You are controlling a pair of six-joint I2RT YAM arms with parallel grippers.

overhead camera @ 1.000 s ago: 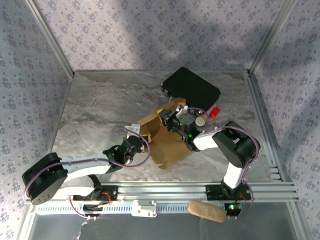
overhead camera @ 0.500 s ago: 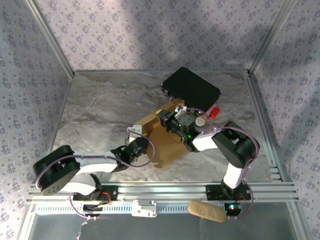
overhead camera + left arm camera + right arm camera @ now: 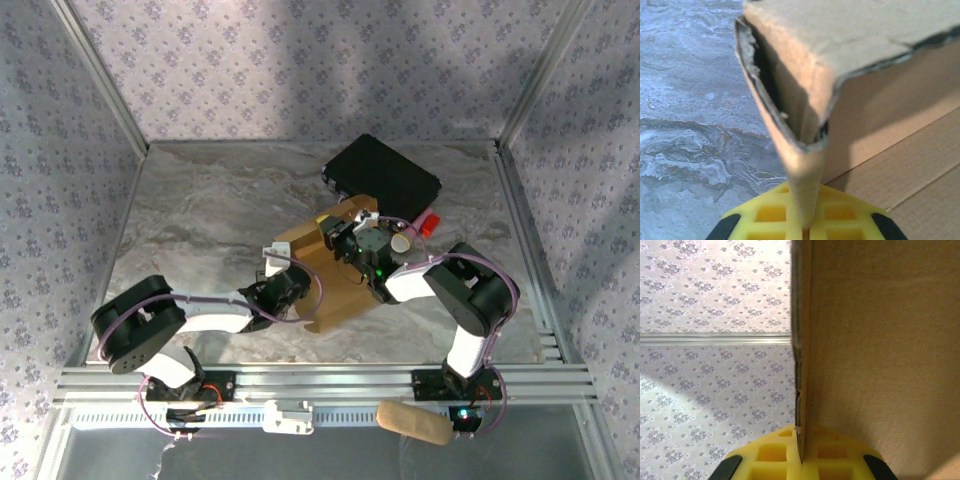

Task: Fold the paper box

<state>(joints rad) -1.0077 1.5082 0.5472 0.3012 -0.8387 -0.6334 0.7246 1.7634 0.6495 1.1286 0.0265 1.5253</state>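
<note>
Pinching with the left jaws, clenched tight, the lower edge of a doubled-over side wall of the paper box [image 3: 810, 165], the yellow pads [image 3: 767, 215] pressing on either face of the cardboard. Probably squeezing that fold flat so that the crease sets and the wall stands instead of springing open, judging by the loose gap between the two layers higher up.

Gripping likewise with the right jaws, closed on a thin upright panel of the same box, seen edge-on between the pads [image 3: 770, 457]. Most likely steadying the far side and bracing the sheet against the squeeze on the left.

Working from opposite sides: reaching in with the left arm [image 3: 215, 318] from the near left and with the right arm [image 3: 455, 290] from the right, meeting over the middle of the counter [image 3: 200, 215].

Resting the box's base panel flat on the counter, near the centre and a little to the right, with the walls partly raised and the shape only half formed. Folding judged well short of done.

Holding nothing inside the box as far as can be seen, though with much of the interior hidden beneath the right wrist.

Sharing the counter with a black case [image 3: 385, 178] just behind the box, shut, contents not visible, and a small red item [image 3: 430, 223] beside its near right corner. Leaving a tan oblong object [image 3: 410, 422] outside the front rail, well apart from the work.
</note>
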